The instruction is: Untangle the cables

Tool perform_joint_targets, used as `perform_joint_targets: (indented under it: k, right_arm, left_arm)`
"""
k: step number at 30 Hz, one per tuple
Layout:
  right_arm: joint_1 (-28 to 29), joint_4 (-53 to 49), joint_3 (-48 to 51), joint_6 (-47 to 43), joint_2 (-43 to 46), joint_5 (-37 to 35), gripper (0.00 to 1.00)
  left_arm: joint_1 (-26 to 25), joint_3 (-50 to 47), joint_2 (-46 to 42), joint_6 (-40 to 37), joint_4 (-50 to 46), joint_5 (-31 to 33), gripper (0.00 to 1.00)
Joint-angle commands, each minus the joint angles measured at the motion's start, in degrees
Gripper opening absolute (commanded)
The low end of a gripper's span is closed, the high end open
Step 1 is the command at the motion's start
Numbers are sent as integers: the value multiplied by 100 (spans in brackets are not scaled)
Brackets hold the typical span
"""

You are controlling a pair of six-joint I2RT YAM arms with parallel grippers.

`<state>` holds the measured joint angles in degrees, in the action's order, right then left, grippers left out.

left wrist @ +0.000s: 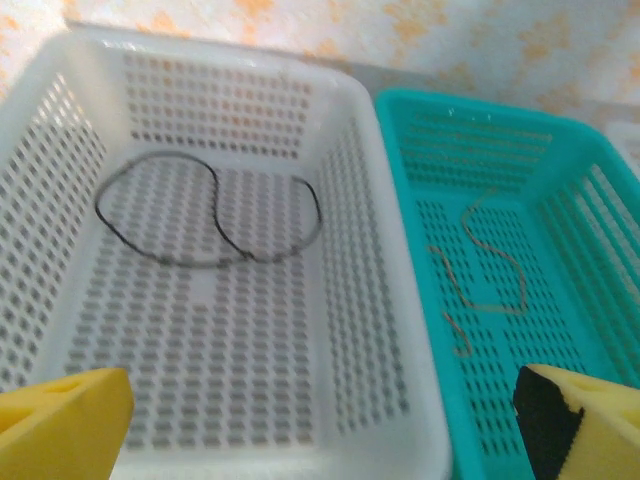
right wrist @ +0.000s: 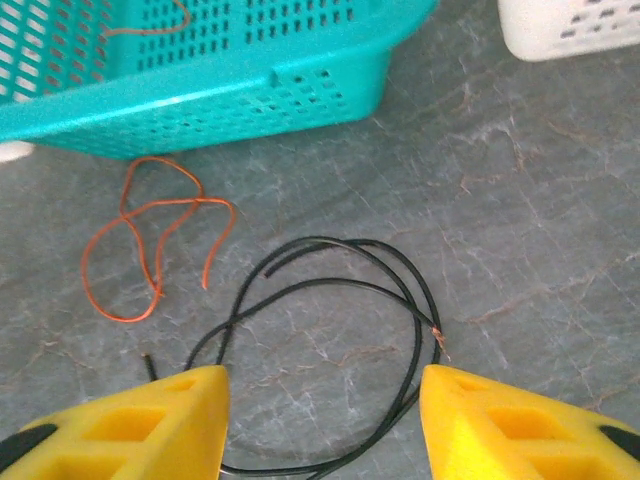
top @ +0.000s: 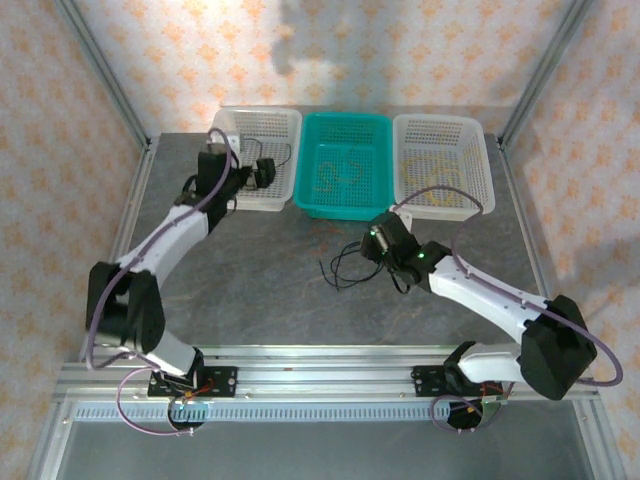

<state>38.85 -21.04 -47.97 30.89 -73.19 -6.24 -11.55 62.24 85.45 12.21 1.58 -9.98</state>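
A loop of black cable (left wrist: 210,215) lies flat in the left white basket (left wrist: 365,290). My left gripper (left wrist: 320,425) hangs open above that basket's near end, holding nothing. A brownish-orange cable (left wrist: 490,270) rests in the teal basket (left wrist: 460,105). On the table, black cables (right wrist: 330,290) coil in overlapping loops in front of the teal basket (right wrist: 200,95). An orange cable (right wrist: 150,215) lies looped just to their left. My right gripper (right wrist: 322,420) is low over the black coil with its yellow fingers apart, straddling it. From above, the left gripper (top: 262,172) and right gripper (top: 372,245) are far apart.
Three baskets stand in a row at the back: white (top: 258,110), teal (top: 345,117), white (top: 440,120), the last with yellow cables (top: 430,180). A corner of that right basket (right wrist: 570,25) shows beyond the black coil. Metal frame posts flank the table.
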Motion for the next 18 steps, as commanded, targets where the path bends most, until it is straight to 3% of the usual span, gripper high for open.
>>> perform_joint_targets:
  k: [1, 5, 9, 13, 18]
  right_arm:
    - [-26, -243, 101, 23, -138, -116, 50]
    - [-15, -246, 72, -156, -396, 237, 47]
    - [295, -304, -125, -173, -696, 117, 45]
    - [600, -288, -353, -60, -1105, 24, 43]
    - [902, -119, -676, 154, -1675, 53, 39]
  left_arm:
    - [-419, -681, -580, 406, 378, 383, 99]
    - [-1006, -1379, -1113, 1071, 224, 778, 99]
    - [-1592, -2006, -1540, 1813, 125, 1275, 99]
    - [-1831, -2797, -1996, 2719, 532, 1036, 99]
    - [-2151, -3594, -2631, 3161, 912, 1061, 99]
